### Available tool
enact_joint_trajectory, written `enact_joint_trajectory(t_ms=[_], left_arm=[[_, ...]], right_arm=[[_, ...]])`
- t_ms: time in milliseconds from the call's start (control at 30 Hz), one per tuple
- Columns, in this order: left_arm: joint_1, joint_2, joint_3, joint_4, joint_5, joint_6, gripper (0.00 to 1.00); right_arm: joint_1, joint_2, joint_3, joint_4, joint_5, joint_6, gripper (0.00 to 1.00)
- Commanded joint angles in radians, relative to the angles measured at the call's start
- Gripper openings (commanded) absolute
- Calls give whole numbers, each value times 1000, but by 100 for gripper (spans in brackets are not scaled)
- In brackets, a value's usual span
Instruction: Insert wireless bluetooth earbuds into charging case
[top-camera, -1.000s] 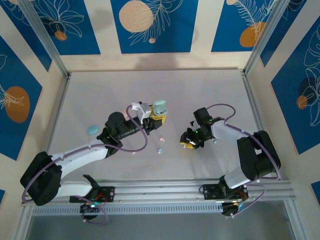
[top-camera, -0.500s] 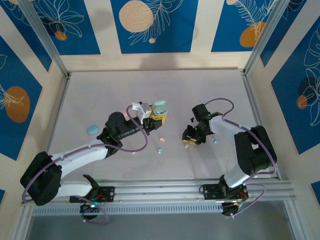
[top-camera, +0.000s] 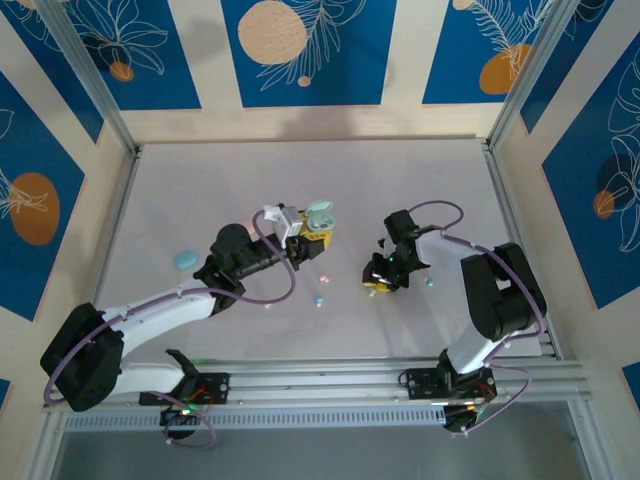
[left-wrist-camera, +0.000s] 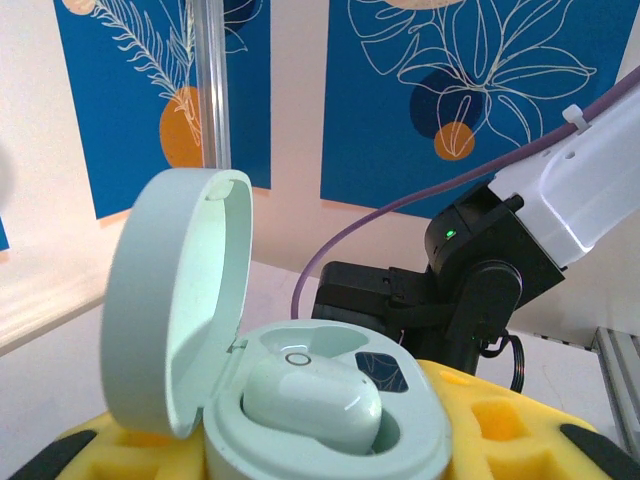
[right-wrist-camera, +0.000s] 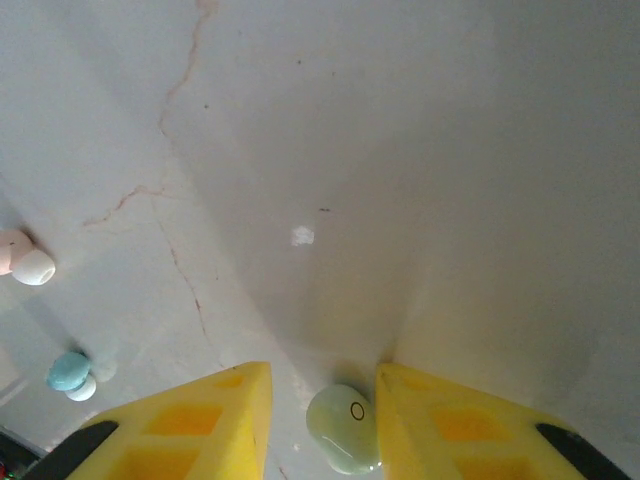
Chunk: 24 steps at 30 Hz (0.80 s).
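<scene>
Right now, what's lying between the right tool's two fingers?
A mint earbud, on the table between the right tool's open fingers; the right wrist view shows it.

2 arms are counted, the left arm and the right arm. 2 grippers are counted, the left gripper and the right gripper, and 2 yellow fingers are seen on each.

3 charging cases are counted: 1 mint case, 1 light blue case and 1 pink case.

6 earbuds are counted:
- 2 are mint: 1 seated mint earbud and 1 loose mint earbud.
- 1 pink earbud is seen.
- 2 blue earbuds are seen.
- 1 pale earbud is seen, too small for its colour to be told.
</scene>
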Motion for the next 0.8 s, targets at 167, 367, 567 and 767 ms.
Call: enact_joint_trajectory(t_ms=[167,367,567,767], left_arm=[[-8,-15,4,17,1,0,30],[-8,-16,3,17,2,-3,30],[-8,-7,7,20,9,-10,30],[-8,-7,11,18,9,-10,30]], right_arm=[[9,-6,-32,-10,-50,5,35],[17,-22,-45,-13,-65,11,35],[19,-21,-45,-15,-64,12,33],[19,-22,-47,-19,-71,14,32]])
